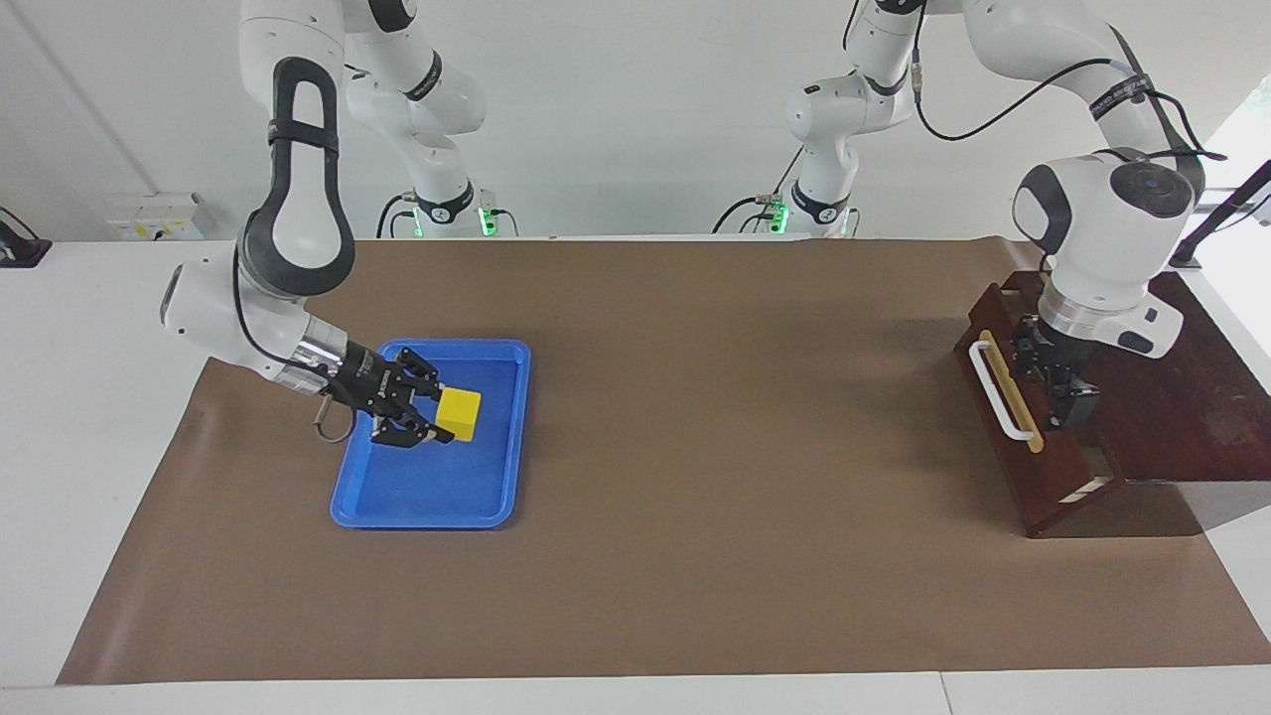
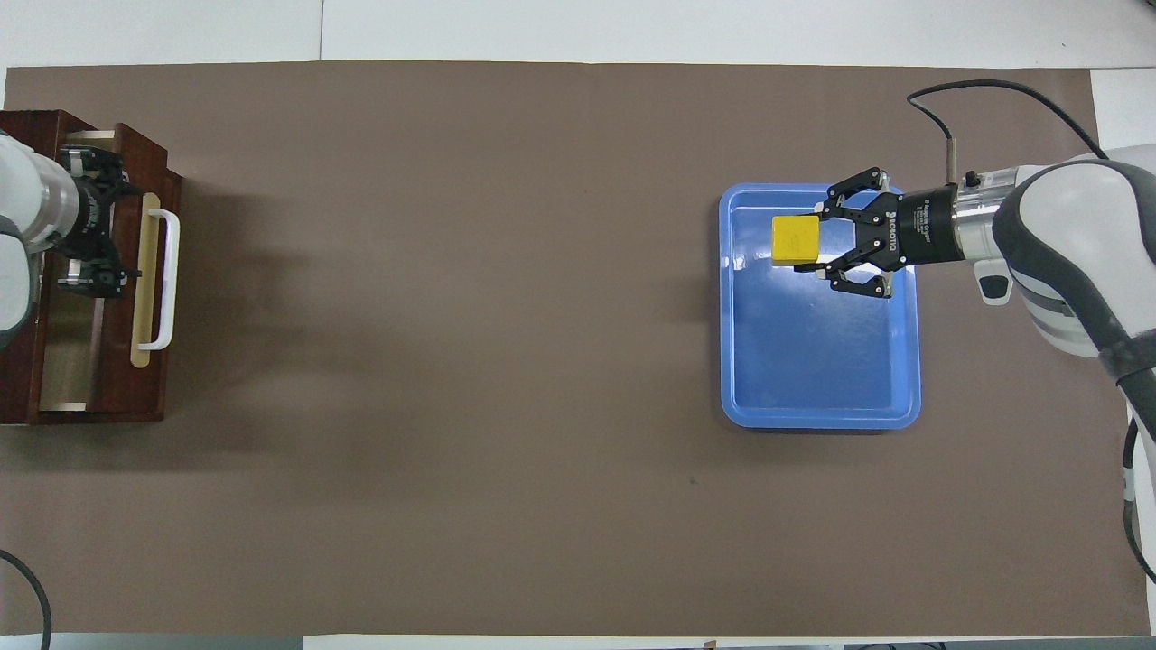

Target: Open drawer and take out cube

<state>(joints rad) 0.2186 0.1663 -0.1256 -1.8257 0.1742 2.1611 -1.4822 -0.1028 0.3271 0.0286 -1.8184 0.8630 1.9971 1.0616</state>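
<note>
Right claw (image 1: pixel 429 412) closed on cube (image 1: pixel 460 413) | left claw (image 1: pixel 1067 397) half-hidden inside drawer (image 1: pixel 1033 467), spread unclear

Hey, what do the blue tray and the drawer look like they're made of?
The blue tray looks like smooth moulded plastic: glossy, with light glare on its floor and rounded corners. The drawer looks like dark stained wood, reddish-brown with a pale interior; its white handle could be plastic or painted metal.

A flat blue tray (image 1: pixel 496 437) lay on the brown mat (image 1: pixel 695 397) covering the white table (image 1: pixel 79 397), toward the right arm's end
</note>
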